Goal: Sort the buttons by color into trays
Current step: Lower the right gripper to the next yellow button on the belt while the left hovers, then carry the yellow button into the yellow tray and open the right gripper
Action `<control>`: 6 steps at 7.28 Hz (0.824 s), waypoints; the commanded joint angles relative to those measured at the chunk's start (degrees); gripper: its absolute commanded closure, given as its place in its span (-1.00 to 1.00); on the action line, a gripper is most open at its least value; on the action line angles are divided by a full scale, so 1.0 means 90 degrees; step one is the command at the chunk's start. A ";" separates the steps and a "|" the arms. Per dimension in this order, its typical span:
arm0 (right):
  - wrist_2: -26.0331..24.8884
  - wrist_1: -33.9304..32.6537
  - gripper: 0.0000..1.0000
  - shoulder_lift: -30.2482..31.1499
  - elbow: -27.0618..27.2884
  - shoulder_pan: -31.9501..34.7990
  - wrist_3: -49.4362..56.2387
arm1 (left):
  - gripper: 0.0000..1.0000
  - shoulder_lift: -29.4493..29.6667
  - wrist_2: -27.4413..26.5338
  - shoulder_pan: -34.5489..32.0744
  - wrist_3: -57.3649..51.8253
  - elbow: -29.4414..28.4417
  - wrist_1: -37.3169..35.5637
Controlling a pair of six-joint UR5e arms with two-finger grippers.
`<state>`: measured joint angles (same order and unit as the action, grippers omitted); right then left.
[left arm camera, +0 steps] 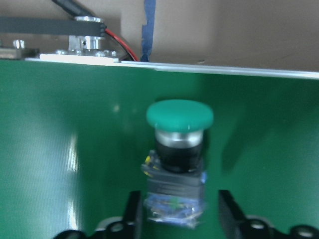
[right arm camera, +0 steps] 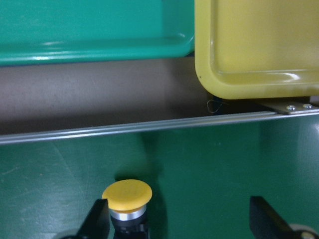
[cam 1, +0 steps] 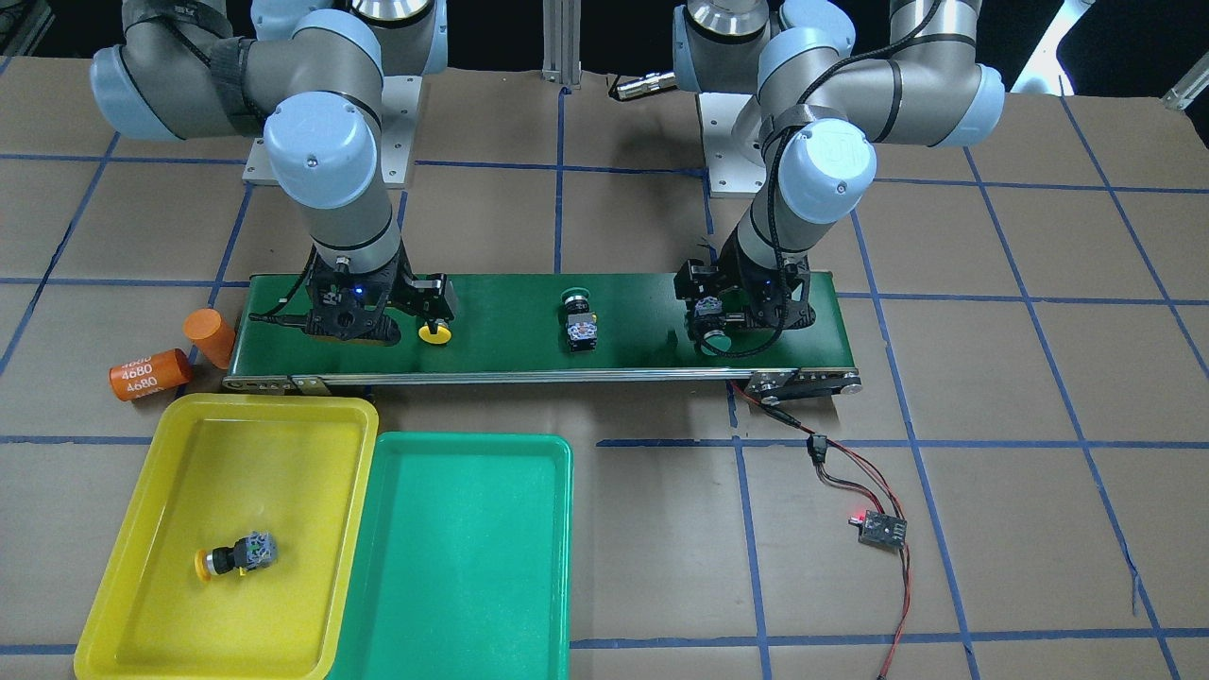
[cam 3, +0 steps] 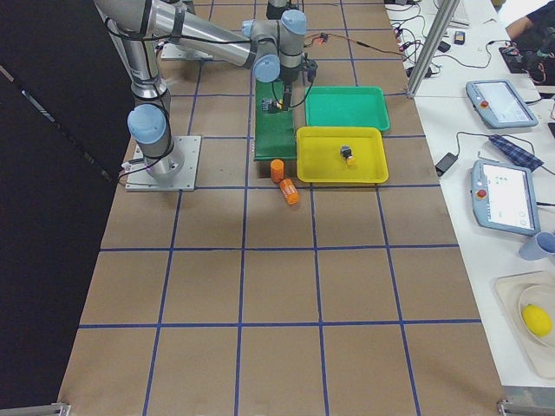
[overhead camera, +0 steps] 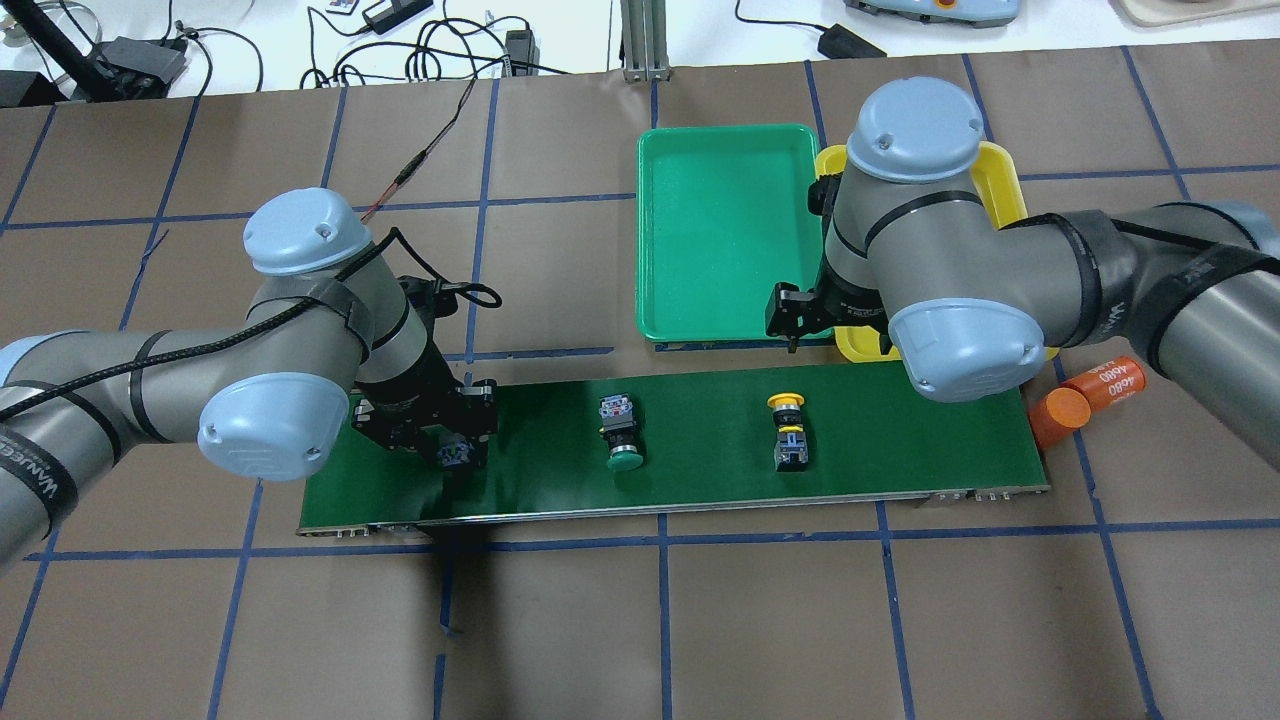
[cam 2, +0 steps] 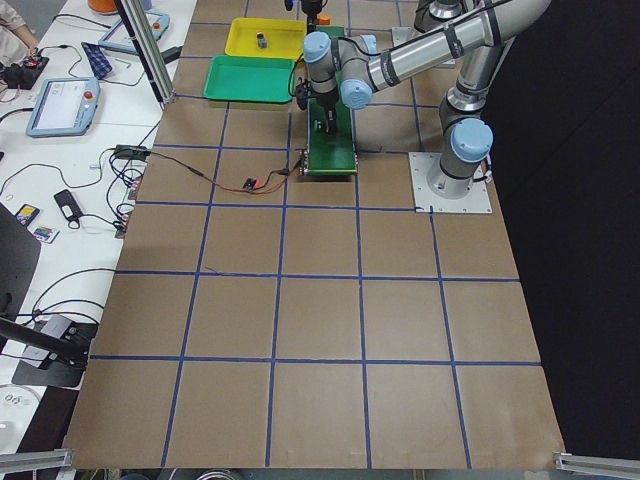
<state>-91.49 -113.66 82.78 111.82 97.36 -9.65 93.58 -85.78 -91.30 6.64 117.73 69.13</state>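
Note:
My left gripper [left arm camera: 179, 219] is open, low over the conveyor's end, and its fingers [left arm camera: 133, 211] straddle the body of a green button [left arm camera: 178, 144] lying on the belt; both also show in the front view [cam 1: 715, 326]. My right gripper [right arm camera: 179, 226] is open above a yellow button [right arm camera: 127, 195], which sits close to one finger; the front view shows this button on the belt [cam 1: 434, 332]. A second green button [cam 1: 579, 321] lies mid-belt. A second yellow button [cam 1: 236, 557] lies in the yellow tray [cam 1: 247, 515]. The teal tray [cam 1: 463, 567] beside it holds nothing.
The long dark green conveyor belt [cam 1: 510, 316] runs across the table. Two orange cylinders marked 4680 [cam 1: 149, 374] [cam 1: 210, 335] lie off its end near the yellow tray. A red-black wire and a small board [cam 1: 880, 529] lie off the other end.

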 commanded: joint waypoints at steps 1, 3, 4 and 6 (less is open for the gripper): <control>0.0126 0.0177 -1.00 -0.0076 0.0104 0.0002 0.0301 | -1.00 -0.0017 0.0019 0.0008 0.0111 -0.1014 0.0963; 0.0176 0.0148 -0.93 -0.0183 0.0279 -0.0008 0.0311 | -1.00 0.0061 0.0030 -0.0215 0.0296 -0.2139 0.1915; 0.0156 0.0158 0.27 -0.0184 0.0280 -0.0095 0.0340 | -1.00 0.0158 -0.0038 -0.0371 0.0316 -0.2510 0.1870; 0.0098 0.0178 1.00 -0.0135 0.0271 -0.0154 0.0330 | -1.00 0.0363 -0.0234 -0.0373 0.0219 -0.3050 0.1899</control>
<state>-90.43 -112.09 81.30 114.27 96.33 -6.66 95.82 -86.98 -94.42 8.86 93.20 85.84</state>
